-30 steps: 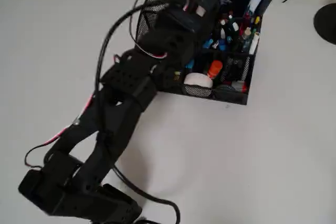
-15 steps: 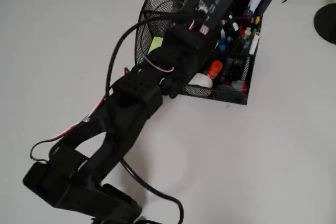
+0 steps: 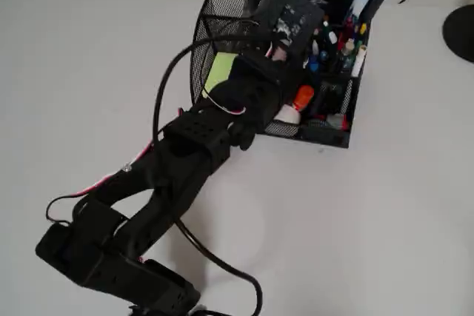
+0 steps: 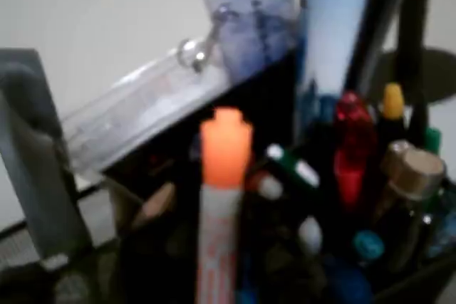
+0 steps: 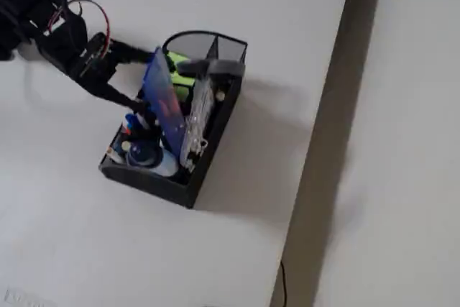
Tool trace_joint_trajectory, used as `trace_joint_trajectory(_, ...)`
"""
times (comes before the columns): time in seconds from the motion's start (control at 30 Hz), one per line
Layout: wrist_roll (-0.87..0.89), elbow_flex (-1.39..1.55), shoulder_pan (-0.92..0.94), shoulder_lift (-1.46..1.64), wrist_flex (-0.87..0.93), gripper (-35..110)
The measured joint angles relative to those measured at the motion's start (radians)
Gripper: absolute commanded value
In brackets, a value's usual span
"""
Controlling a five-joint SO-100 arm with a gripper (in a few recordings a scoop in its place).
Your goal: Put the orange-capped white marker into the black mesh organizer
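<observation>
Though arm hides gripper, grip unclear | marker (image 4: 222, 197) upright w/ orange cap, blurred | organizer (image 3: 222, 9) partly hidden

Your orange-capped white marker (image 4: 222, 197) stands upright, cap up, in the wrist view, among the other pens inside the black mesh organizer (image 3: 215, 42). In the overhead view the arm hides the marker, cap and all. You see the organizer standing upright on the table, its curved taller side at one end (image 5: 188, 39).
</observation>
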Motion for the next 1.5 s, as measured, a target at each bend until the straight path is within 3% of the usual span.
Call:
trace_joint_trajectory(0.2, 0.077, -0.021, 0.003, 0.067, 0.127, 32)
trace_joint_trajectory(0.63, 0.664, -0.342, 0.1, 0.368, 1.049, 0)
trace_joint_trajectory(0.93, 0.983, -0.339, 0.117, 0.43, 1.502, 0)
trace_joint_trajectory(1.07, 1.025, -0.241, 0.117, 0.403, 1.513, 0)
trace_joint_trajectory(1.23, 1.042, -0.014, 0.109, 0.433, 1.358, 0)
trace_joint_trajectory(1.5, 1.057, 0.336, -0.034, 0.706, 1.226, 0)
